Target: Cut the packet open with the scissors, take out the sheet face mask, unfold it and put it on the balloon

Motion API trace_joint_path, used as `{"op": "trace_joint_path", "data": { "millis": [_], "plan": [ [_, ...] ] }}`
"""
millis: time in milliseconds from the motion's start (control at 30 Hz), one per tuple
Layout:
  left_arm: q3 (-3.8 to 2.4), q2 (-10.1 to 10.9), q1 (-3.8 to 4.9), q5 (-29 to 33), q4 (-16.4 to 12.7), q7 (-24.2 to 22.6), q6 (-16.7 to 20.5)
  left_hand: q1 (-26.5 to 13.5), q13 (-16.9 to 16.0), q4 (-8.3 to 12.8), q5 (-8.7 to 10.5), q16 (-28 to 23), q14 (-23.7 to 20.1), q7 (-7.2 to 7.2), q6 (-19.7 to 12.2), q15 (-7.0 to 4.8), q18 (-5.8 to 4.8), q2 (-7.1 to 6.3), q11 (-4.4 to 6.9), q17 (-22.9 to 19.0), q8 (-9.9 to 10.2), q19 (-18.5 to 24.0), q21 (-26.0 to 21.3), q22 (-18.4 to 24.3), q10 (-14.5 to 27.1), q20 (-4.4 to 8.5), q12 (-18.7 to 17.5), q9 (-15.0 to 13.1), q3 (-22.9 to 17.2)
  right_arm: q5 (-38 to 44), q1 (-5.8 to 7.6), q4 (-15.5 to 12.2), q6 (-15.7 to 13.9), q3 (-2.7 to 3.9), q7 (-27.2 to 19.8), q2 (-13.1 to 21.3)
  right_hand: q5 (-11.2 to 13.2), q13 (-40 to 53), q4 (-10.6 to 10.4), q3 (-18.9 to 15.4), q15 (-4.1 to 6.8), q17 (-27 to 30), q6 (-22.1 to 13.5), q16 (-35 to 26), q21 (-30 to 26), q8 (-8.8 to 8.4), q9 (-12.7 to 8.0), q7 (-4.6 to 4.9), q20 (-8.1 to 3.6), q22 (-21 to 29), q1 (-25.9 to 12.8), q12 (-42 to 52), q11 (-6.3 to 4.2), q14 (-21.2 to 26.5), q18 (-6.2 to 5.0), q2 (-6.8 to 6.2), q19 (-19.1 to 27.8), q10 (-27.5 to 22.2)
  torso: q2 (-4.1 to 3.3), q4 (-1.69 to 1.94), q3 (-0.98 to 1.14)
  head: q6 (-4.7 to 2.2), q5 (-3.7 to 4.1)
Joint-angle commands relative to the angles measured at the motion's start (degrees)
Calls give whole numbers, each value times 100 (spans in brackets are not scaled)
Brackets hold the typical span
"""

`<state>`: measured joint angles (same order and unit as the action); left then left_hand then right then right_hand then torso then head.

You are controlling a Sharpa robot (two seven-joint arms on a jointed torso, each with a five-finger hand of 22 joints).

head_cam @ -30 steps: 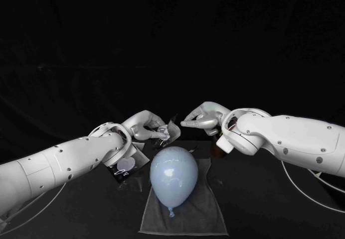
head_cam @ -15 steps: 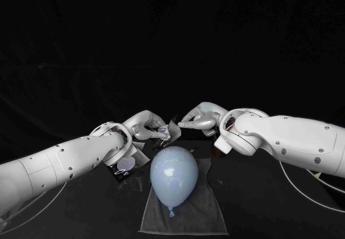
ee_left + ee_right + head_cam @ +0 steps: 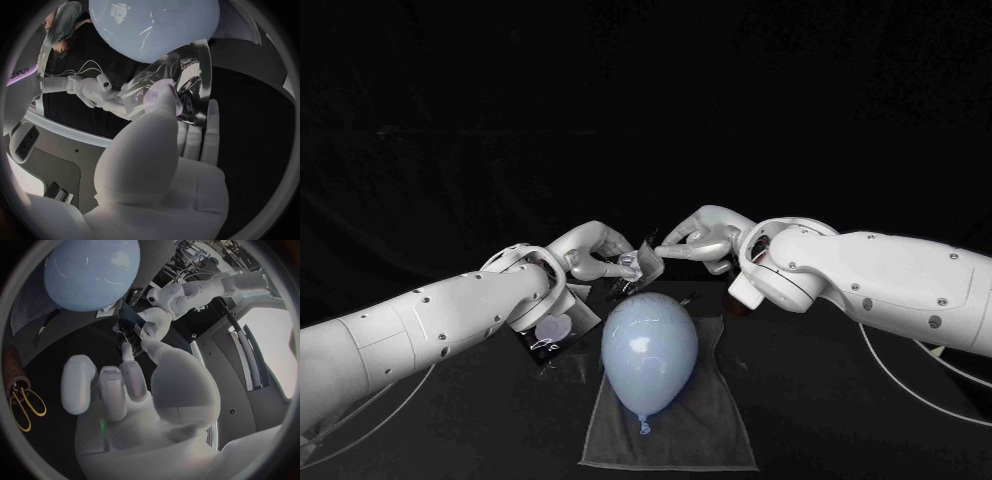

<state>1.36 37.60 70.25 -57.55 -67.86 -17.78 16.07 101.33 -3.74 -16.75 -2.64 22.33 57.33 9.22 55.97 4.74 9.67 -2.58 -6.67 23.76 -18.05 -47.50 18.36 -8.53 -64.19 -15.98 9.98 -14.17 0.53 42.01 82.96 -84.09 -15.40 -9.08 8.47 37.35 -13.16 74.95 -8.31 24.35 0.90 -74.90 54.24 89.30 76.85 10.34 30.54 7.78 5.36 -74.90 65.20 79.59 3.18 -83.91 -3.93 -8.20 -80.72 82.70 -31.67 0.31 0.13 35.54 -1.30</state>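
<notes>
Packet (image 3: 640, 262) clamped in left hand (image 3: 596, 255), right hand (image 3: 701, 238) pinching its edge, beyond balloon (image 3: 649, 350)

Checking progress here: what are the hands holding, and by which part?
The left hand pinches the packet by one end. Fingers of the right hand meet its other edge; whether they grip it cannot be told.

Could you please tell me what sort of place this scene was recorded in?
Probably a robot test bench in a lab: a black table against darkness, a pale blue balloon lying on a grey cloth, perhaps a stand-in face, and yellow-handled scissors set aside.
</notes>
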Motion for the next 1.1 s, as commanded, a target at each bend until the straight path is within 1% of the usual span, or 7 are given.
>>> {"op": "trace_joint_path", "data": {
  "millis": [33, 333, 600, 767, 867, 1100],
  "plan": [
    [-9, -15, 15, 46, -5, -20, -78, 59, 1, 7, -13, -39, -16, 40, 2, 36, 50, -6, -45, 9, 34, -10, 27, -5, 14, -2, -32, -8, -43, 49, -7, 13, 111, 6, -62, -15, 35, 586, -21, -12, -13, -1348, 3, 26, 11, -31, 9, 16, -4, -136, 6, 36, 3, -575, 7, -34, -23, 47, 0, 0, 0, 6, 4],
    [-9, -14, 15, 56, -11, -12, -102, 68, 1, 8, -14, -44, -18, 45, -2, 38, 49, -10, -48, 9, 41, -6, 31, -7, 17, -2, -44, -4, -51, 68, -17, 87, 137, 5, -43, -60, 54, 592, -6, 2, -13, -1353, 6, 28, 15, -30, 12, 12, -4, -142, 42, 40, 0, -576, 9, -22, -27, 49, -1, 3, -2, 11, 5],
    [-9, -12, 15, 82, -14, -16, -110, 68, 2, 6, -14, -49, -21, 50, -5, 41, 48, -13, -53, 10, 47, -1, 33, -9, 22, -2, -55, -2, -56, 155, -33, 117, 147, 4, -23, -77, 85, 607, 51, 59, -7, -1359, 25, 30, 23, -21, 24, 4, -7, -158, 163, 50, -8, -577, 11, 24, -34, 53, 2, 4, -3, 13, 11],
    [-9, -6, 15, 97, -8, -6, -127, 68, 2, 6, -14, -49, -21, 50, -5, 41, 48, -13, -53, 10, 47, -1, 33, -9, 22, -2, -55, -2, -56, 239, -39, 63, 117, 4, -61, -38, 93, 611, 79, 77, -4, -1358, 34, 29, 26, -16, 29, 0, -9, -163, 210, 52, -12, -577, 12, 29, -36, 54, 1, 3, -1, 9, 10],
    [-9, -4, 16, 103, -2, 2, -141, 68, 2, 6, -14, -49, -21, 50, -5, 41, 48, -13, -53, 10, 47, -1, 33, -9, 22, -2, -55, -2, -56, 288, -40, 25, 80, 4, -107, -9, 90, 622, 88, 68, -4, -1363, 34, 31, 32, -16, 30, 2, -10, -172, 215, 63, -10, -578, 14, 5, -41, 61, 3, -2, -1, 7, 8],
    [-8, -9, 16, 115, 20, 27, -180, 68, 2, 6, -14, -49, -21, 50, -5, 41, 48, -13, -53, 10, 47, -1, 33, -9, 22, -2, -55, -2, -56, 430, -42, -34, -59, 4, -225, 37, 74, 641, 99, 69, -3, -1382, 39, 36, 51, -13, 33, 0, -11, -192, 228, 83, -12, -582, 20, -6, -55, 75, 2, -1, 1, -6, 8]
  ]
}}
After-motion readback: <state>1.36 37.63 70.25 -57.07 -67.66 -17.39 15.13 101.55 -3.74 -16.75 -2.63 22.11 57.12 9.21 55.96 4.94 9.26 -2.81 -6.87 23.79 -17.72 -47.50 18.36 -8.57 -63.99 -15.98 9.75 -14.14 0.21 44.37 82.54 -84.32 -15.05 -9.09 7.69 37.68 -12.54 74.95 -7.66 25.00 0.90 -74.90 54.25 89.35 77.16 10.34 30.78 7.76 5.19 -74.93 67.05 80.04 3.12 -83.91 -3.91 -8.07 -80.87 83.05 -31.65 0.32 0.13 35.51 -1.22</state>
